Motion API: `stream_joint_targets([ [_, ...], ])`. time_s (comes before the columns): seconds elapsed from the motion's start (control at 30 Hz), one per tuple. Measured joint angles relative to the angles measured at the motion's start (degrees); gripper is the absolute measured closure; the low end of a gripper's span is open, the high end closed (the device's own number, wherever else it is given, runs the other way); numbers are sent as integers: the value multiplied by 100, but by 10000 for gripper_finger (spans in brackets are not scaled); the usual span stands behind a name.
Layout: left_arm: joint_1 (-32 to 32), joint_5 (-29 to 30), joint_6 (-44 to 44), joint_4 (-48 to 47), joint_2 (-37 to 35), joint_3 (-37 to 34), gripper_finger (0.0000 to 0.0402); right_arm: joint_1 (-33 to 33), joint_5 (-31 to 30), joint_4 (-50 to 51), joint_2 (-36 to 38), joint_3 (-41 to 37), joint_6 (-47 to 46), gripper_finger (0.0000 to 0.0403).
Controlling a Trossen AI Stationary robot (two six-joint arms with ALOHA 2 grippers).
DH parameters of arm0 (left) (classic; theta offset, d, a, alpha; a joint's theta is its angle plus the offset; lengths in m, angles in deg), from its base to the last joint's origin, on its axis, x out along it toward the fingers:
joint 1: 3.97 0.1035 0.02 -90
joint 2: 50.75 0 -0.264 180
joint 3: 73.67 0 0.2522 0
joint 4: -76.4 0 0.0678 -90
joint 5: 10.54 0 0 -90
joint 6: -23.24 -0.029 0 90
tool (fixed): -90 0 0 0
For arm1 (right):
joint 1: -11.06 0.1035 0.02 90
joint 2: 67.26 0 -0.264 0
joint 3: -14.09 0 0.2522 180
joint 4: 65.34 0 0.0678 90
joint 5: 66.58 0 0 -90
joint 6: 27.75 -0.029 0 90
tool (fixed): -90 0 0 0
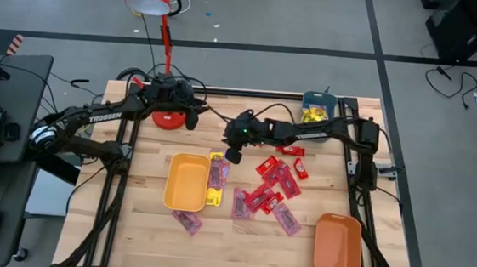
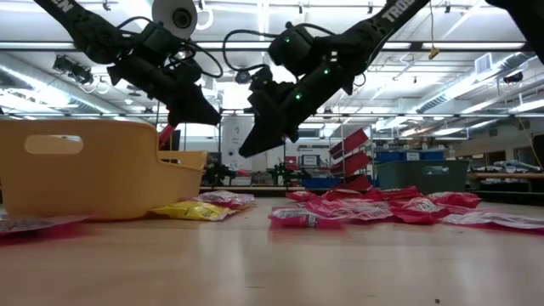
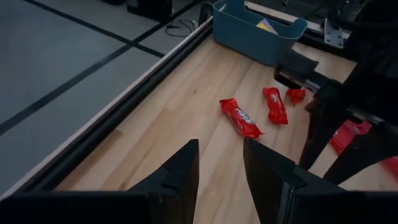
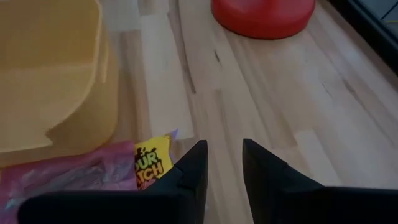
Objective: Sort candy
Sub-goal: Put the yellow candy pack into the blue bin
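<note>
The candy (image 1: 270, 190) lies flat on the wooden surface (image 1: 238, 244), mostly in a loose heap between the yellow tray (image 1: 186, 181) and orange tray (image 1: 337, 246), long axes pointing every way. Both the left claw (image 3: 219, 163) and right claw (image 4: 222, 163) hang above with fingers slightly apart, holding nothing. Behind is a lit workshop.

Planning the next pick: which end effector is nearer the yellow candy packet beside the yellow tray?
Right. The right end effector hovers just beyond the yellow candy packet; the left end effector hangs farther back, near the red lamp base.
</note>
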Motion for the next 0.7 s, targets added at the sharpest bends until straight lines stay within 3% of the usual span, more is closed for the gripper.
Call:
stream_joint_targets([
  [0.37,0,4,-33,-24,0,0,273,9,-37,-215,-288,11,139,265],
  [0.7,-1,82,-152,-104,0,0,273,39,92,-3,-539,8,302,252],
])
